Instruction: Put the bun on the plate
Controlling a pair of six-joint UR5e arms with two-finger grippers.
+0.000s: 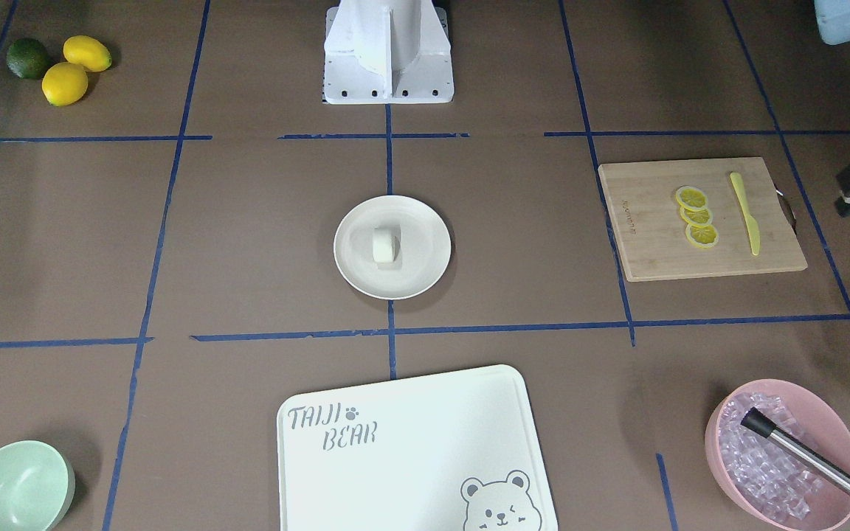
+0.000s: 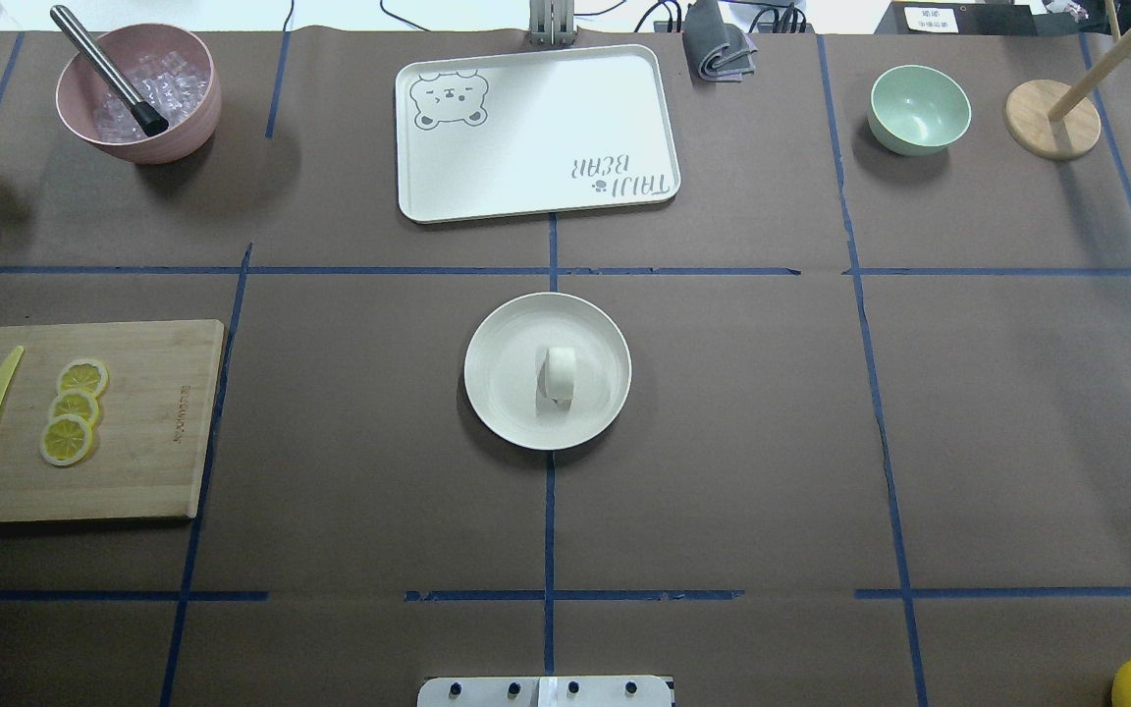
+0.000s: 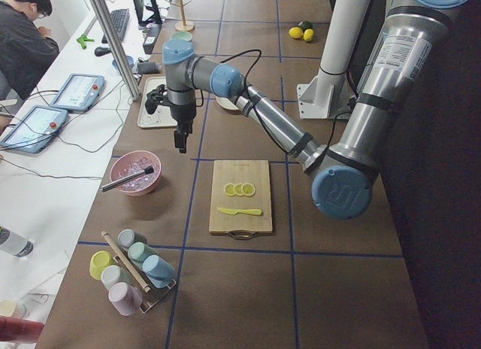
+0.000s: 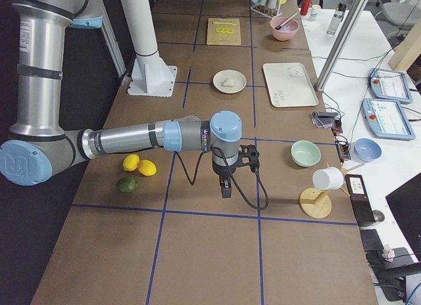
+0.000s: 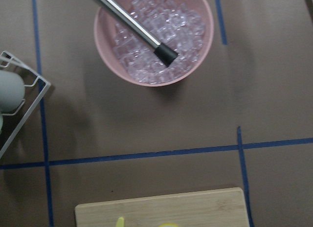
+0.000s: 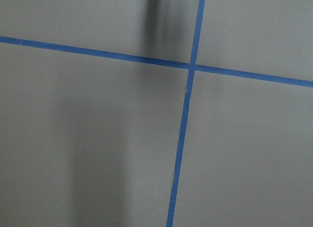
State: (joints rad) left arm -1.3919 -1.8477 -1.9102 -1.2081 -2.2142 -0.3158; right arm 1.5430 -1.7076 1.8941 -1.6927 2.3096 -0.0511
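Stubby white bun [image 2: 558,373] stands on edge in the round cream plate [image 2: 497,398], axis left-right. The pink bowl [image 2: 188,133] holds ice [image 2: 109,113]. I cannot tell how far open the left gripper [image 3: 180,142] or the right gripper [image 4: 225,187] is.

Inspector: Access to the plate [image 2: 502,403]?

Assessor: Open table [image 2: 742,412] rings the plate on all sides. Tray [image 2: 536,133] stands beyond it, board [image 2: 134,432] to its left, bowl [image 2: 919,108] beyond and right, all well apart. Bun [image 2: 558,373] sits at plate centre.

— What sort of place is shown?
— A robotics lab is indicated. A table [image 2: 1017,442] is papered brown and gridded with blue tape [image 2: 549,520], a silver-and-blue robot arm [image 3: 361,131] is stretched over it, and control tablets [image 3: 77,91] (cabled) are laid on a side bench [image 3: 45,176].
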